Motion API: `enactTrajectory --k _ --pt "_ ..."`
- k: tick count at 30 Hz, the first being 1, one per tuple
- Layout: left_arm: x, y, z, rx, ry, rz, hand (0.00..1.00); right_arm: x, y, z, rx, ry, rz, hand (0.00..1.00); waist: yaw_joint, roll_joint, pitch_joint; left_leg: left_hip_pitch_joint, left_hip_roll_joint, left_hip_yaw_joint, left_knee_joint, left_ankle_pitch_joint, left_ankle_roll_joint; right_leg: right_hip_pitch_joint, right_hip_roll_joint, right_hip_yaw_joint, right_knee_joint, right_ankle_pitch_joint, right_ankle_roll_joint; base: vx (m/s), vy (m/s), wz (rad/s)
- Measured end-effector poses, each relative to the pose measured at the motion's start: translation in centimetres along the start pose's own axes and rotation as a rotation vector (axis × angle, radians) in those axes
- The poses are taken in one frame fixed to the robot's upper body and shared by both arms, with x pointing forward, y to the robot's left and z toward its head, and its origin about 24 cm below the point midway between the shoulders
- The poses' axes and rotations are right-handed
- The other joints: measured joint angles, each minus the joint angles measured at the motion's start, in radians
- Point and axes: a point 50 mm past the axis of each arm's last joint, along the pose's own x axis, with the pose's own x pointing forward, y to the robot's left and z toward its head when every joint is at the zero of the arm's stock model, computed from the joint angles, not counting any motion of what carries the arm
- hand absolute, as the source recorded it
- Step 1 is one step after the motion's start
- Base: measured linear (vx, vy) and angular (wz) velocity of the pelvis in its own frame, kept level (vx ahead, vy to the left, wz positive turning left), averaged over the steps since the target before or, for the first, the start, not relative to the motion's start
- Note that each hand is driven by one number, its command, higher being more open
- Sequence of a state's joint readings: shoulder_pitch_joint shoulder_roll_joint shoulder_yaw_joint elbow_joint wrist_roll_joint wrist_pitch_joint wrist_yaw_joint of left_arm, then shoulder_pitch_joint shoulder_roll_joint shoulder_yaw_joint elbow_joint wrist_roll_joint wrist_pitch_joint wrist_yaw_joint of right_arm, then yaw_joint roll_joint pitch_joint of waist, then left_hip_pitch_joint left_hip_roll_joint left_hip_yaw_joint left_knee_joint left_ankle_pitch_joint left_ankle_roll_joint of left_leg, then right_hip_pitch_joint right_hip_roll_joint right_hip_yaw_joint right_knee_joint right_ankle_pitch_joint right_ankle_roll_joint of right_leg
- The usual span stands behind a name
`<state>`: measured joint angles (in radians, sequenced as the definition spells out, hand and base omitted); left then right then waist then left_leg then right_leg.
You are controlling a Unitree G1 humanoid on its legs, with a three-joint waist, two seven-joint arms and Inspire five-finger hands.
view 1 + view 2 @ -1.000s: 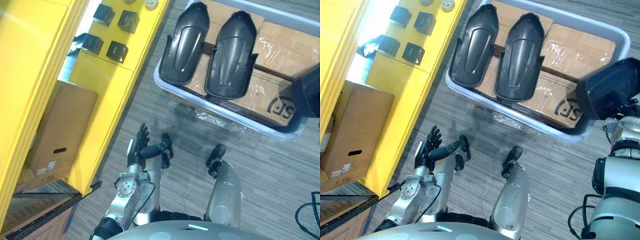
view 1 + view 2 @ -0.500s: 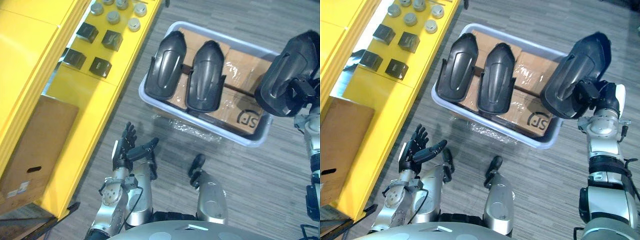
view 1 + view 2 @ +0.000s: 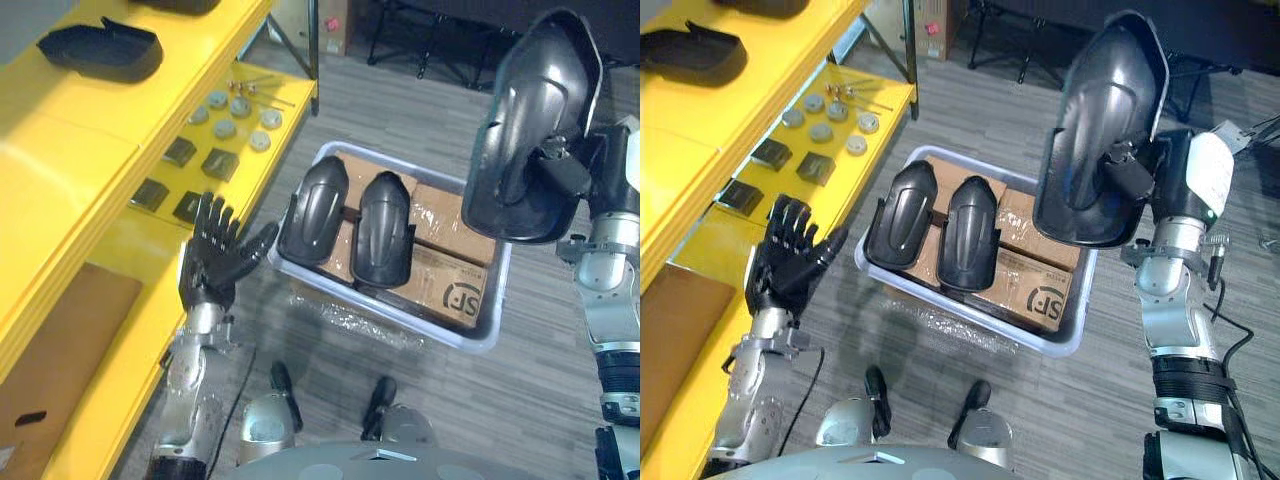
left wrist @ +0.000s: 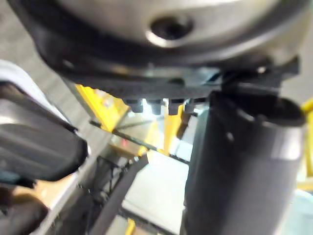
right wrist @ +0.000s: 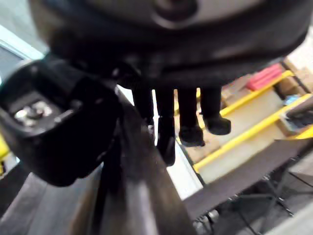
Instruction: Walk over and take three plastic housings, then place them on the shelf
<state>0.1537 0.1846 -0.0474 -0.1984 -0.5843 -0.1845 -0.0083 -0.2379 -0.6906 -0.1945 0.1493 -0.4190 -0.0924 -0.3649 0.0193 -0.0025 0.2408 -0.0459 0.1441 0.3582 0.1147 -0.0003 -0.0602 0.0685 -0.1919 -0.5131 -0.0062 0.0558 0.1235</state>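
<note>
The right robot hand point(image 3: 1160, 165) grips a housing point(image 3: 1095, 120) high at 2 o'clock: carry it level to the shelf point(image 3: 90, 120) at 10 o'clock, clear of the splayed left robot hand point(image 3: 207, 265), two more in the bin point(image 3: 420, 325).

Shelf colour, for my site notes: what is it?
The shelf is bright yellow, clearest in the left eye view.

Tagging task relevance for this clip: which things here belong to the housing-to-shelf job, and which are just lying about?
Job: right hand gripping raised plastic housing; two housings in the grey bin; housing on the yellow shelf; open left hand.
Lying about: black blocks, metal discs, cardboard boxes in the bin.
</note>
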Motion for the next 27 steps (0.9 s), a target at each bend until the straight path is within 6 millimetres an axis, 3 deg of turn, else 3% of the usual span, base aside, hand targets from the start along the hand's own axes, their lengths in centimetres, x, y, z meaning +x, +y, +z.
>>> enactTrajectory --k 3,8,14,19,27 --pt "2.4 -1.5 1.2 -0.061 0.014 -0.156 1.00 0.2 0.5 2.0 -0.016 -0.145 0.016 0.00 -0.001 -0.006 -0.041 0.042 -0.009 0.016 -0.032 0.004 -0.004 0.025 -0.001 0.000 -0.015 0.007 0.003 0.01 0.019 -0.10" --pt "3.8 -3.3 1.5 -0.135 0.061 -0.315 1.00 0.0 2.4 4.7 -0.044 -0.331 0.092 0.00 -0.023 -0.007 -0.073 0.085 -0.025 0.029 -0.075 0.014 -0.004 0.040 -0.005 0.002 -0.016 0.009 0.005 -0.01 0.021 -0.08" --pt "3.8 -5.6 -0.4 -0.178 0.226 -0.464 1.00 -0.4 4.6 7.5 -0.012 -0.466 0.199 0.00 -0.022 -0.006 -0.090 0.110 -0.043 0.048 -0.115 0.036 0.004 0.040 -0.014 0.021 -0.022 0.024 0.006 -0.03 0.034 -0.07" --pt "3.5 -5.3 -2.0 -0.225 0.325 -0.457 1.00 -0.7 5.6 8.5 0.013 -0.493 0.223 0.00 -0.023 -0.005 -0.113 0.125 -0.058 0.048 -0.163 0.063 0.008 0.040 -0.016 0.022 -0.035 0.037 0.004 -0.04 0.033 0.00" --pt "3.6 -6.4 -2.4 -0.291 0.350 -0.518 1.00 -2.3 8.1 10.0 0.107 -0.498 0.298 0.00 -0.020 -0.001 -0.149 0.142 -0.069 0.044 -0.198 0.080 0.015 0.049 -0.015 0.017 -0.049 0.050 -0.004 -0.03 0.030 0.02"
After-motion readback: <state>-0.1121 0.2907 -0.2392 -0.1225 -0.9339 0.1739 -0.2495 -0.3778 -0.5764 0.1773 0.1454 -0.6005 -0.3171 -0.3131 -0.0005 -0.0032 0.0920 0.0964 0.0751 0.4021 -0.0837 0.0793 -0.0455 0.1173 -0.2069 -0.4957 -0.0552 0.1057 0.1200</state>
